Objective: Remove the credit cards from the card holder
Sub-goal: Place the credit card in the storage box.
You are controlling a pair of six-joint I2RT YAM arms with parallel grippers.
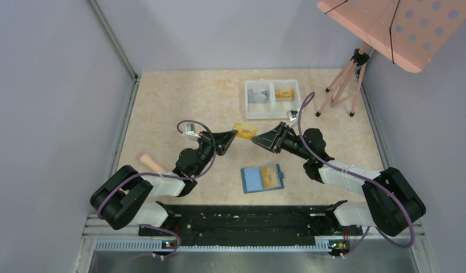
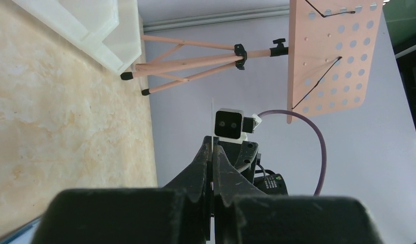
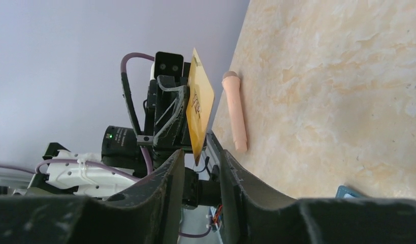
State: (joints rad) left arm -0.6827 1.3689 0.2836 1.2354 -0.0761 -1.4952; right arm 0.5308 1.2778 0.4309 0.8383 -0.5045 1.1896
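**Orange card held above the table**

From above, on the beige table [image 1: 173, 102], the card holder [image 1: 253, 180] is seen lying open, near centre. Beyond it, the orange card [image 1: 245, 130] is pinched by the left gripper [image 1: 235, 135]. In the left wrist view, its fingers [image 2: 203, 162] are pressed onto the card's thin edge. In the right wrist view, the right gripper [image 3: 199, 152] is spread wide around the card's lower corner

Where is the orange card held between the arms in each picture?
Top external: the orange card is at centre.
Left wrist: the card is an edge-on sliver at centre, pinched by the left gripper.
Right wrist: the card shows its face, left of centre.
Shared landmark: the marbled table.
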